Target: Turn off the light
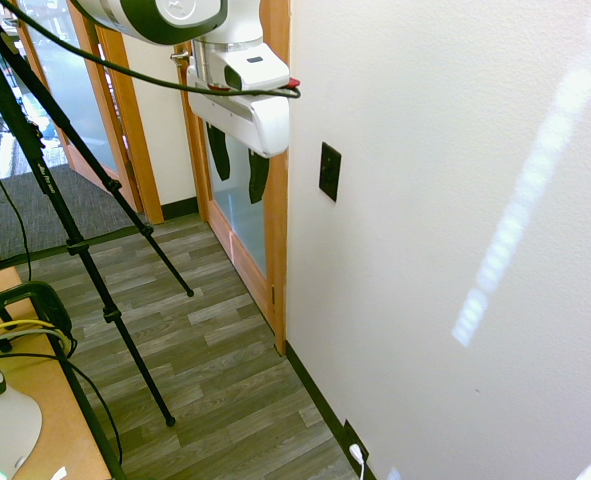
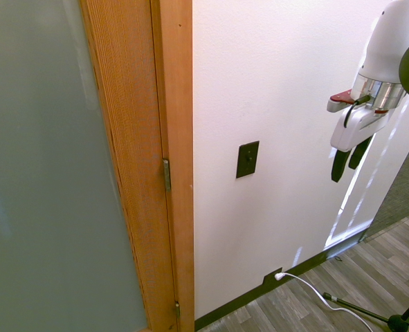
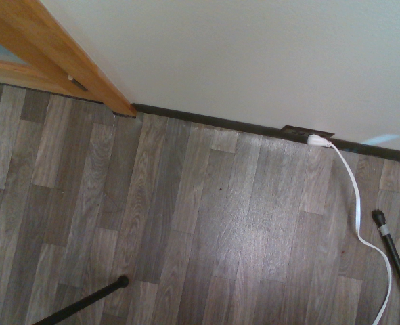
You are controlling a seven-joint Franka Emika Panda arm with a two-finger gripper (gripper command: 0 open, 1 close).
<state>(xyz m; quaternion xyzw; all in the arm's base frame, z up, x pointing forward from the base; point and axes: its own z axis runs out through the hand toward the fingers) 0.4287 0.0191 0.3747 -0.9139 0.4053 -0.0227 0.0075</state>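
Claw (image 1: 238,180) spread, nothing gripped. Light switch (image 2: 247,159) on wall (image 2: 221,90), apart from claw, untouched. No press seen under way; task judged barely begun. Left to be done: claw brought to wall, switch worked, light put out.

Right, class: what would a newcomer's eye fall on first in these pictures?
Probably the white robot arm's gripper, open and hanging in the air near the wall. Next, the small black switch plate on that pale wall, beside the wooden door frame. Low down, a white plug sits in a dark outlet.
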